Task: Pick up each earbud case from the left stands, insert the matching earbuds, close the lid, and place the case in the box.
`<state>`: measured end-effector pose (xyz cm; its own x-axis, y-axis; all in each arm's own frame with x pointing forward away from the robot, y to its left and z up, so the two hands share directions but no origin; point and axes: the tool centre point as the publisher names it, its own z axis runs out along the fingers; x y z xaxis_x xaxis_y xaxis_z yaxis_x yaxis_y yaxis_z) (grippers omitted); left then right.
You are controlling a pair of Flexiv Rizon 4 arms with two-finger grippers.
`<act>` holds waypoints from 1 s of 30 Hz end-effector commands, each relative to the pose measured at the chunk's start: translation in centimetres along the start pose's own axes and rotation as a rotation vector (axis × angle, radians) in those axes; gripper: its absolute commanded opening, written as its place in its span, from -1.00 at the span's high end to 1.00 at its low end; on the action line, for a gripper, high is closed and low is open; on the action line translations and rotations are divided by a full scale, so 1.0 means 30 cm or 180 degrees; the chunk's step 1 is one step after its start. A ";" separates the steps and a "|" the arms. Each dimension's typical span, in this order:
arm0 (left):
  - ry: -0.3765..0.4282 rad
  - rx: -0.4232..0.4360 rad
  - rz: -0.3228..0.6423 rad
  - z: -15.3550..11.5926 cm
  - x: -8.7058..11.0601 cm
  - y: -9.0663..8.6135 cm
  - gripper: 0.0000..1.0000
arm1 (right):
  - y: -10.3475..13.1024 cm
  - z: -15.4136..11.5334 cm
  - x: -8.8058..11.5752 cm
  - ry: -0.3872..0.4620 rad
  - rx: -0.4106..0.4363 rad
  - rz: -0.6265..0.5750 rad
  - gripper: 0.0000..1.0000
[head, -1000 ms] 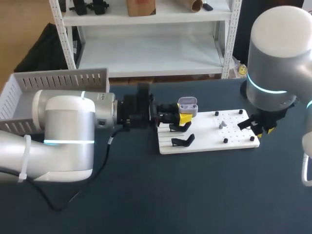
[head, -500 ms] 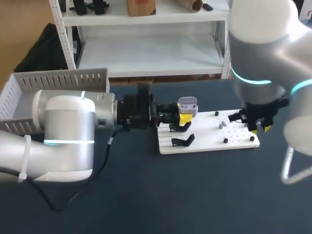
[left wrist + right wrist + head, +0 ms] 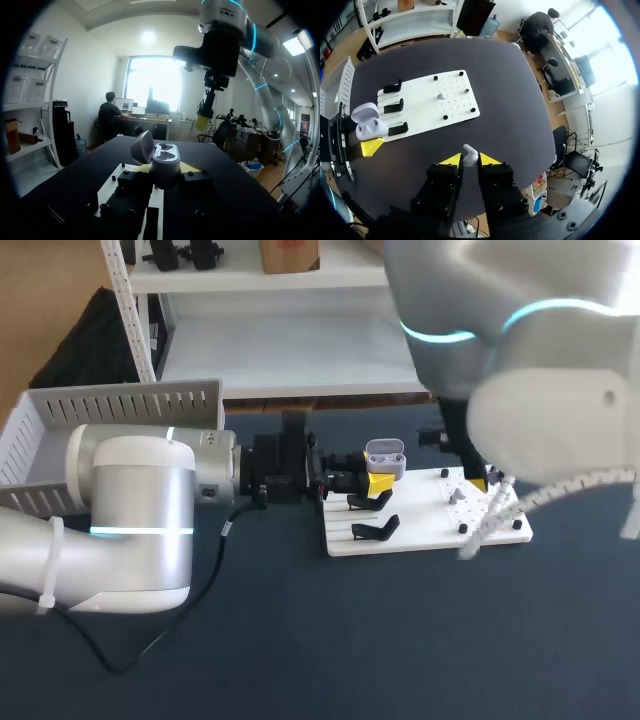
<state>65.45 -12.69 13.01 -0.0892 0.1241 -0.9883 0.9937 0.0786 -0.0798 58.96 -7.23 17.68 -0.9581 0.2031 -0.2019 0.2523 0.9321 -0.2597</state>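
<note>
While the left gripper (image 3: 165, 172) is clamped on the open earbud case (image 3: 163, 159), lid tipped back, beside the black stands (image 3: 373, 530) at the white board's (image 3: 430, 525) left end, the right gripper (image 3: 466, 160) hangs high above the table. Its yellow tips pinch a small white earbud (image 3: 470, 154) from both sides. Another earbud (image 3: 441, 95) lies on the board.

Broad dark table (image 3: 330, 640)

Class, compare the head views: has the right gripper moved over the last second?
Yes. The right gripper shifted leftward, from the white board's right end to near its back right corner.
</note>
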 end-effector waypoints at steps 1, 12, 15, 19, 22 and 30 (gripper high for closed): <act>-0.0011 -0.0009 0.0003 0.001 0.003 -0.001 1.00 | 0.002 -0.052 0.006 0.0023 -0.0090 0.0060 1.00; -0.0011 -0.0009 0.0003 0.001 0.003 -0.001 1.00 | 0.012 -0.093 0.023 0.0002 -0.0123 0.0118 1.00; -0.0011 -0.0009 0.0003 0.001 0.003 -0.001 1.00 | 0.012 -0.093 0.023 0.0002 -0.0123 0.0118 1.00; -0.0011 -0.0009 0.0003 0.001 0.003 -0.001 1.00 | 0.012 -0.093 0.023 0.0002 -0.0123 0.0118 1.00; -0.0011 -0.0009 0.0003 0.001 0.003 -0.001 1.00 | 0.012 -0.093 0.023 0.0002 -0.0123 0.0118 1.00; -0.0011 -0.0009 0.0003 0.001 0.003 -0.001 1.00 | 0.022 -0.102 0.023 0.0089 -0.0152 0.0196 1.00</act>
<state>65.45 -12.69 13.01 -0.0891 0.1240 -0.9883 0.9937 0.0787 -0.0798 58.19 -5.76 20.05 -0.9487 0.2409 -0.2047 0.2836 0.9346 -0.2145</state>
